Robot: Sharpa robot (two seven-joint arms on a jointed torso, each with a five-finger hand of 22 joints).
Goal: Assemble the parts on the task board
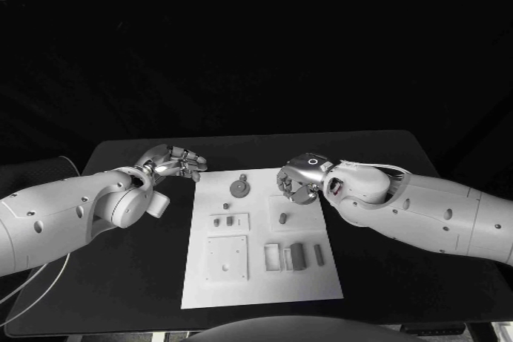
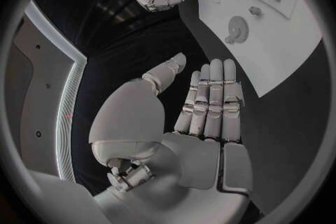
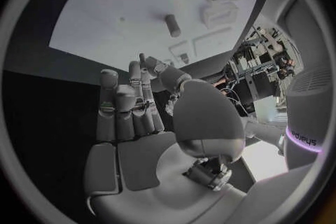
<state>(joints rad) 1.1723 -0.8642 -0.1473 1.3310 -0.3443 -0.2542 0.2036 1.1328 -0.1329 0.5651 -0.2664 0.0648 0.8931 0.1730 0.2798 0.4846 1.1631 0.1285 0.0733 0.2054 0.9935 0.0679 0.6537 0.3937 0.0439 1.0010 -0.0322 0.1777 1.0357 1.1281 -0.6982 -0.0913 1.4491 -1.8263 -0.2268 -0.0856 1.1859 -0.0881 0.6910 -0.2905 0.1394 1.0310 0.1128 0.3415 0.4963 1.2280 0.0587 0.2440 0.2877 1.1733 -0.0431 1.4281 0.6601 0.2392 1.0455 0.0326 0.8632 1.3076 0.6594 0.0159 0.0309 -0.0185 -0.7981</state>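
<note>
The left hand hovered over the black bench just beside the far left corner of the task board, its fingers held straight and side by side with the thumb set apart, gripping nothing. The right hand hung above the board's far right part, its fingers curled in towards the thumb, a small thin part held between thumb and finger, the metal segments showing smooth and silvery. The flat white board lay in the middle of the matt bench, carrying small grey parts: a round disc with a tab, a short peg, square plates and upright blocks.
</note>
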